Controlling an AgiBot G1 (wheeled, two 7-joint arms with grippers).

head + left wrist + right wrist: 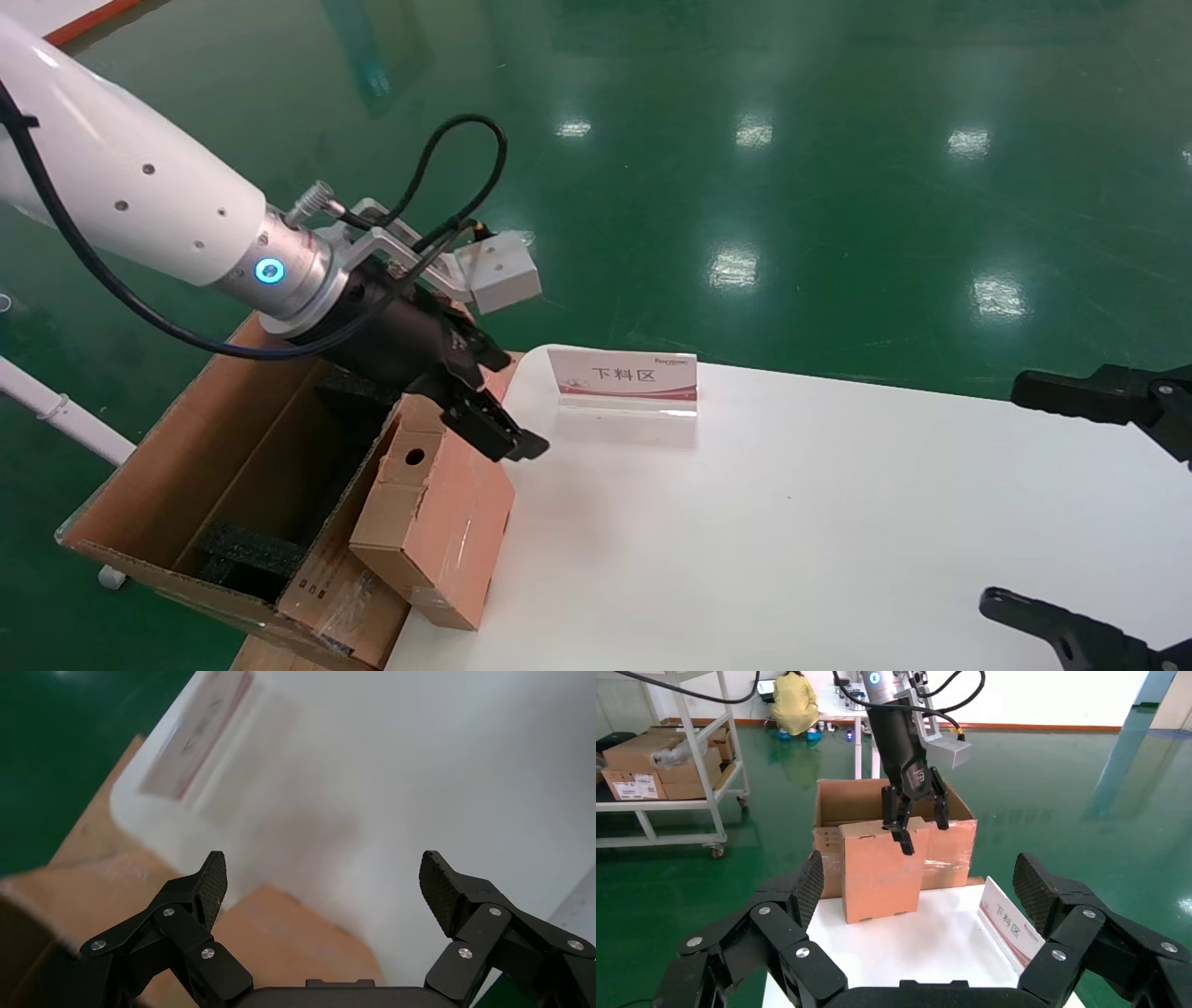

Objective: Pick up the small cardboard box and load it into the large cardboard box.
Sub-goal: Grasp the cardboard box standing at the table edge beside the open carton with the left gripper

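Small cardboard box (433,527) stands at table (792,522) edge, leaning against large cardboard box (223,485) wall. Left gripper (484,419) at its top edge, fingers spread, clasping nothing. Sign card (624,380) nearby. Black foam (251,550) inside large carton. Right gripper (919,881) spread open over table's opposite side. Right wrist view alone shows shelving (673,762), seated person (795,702).
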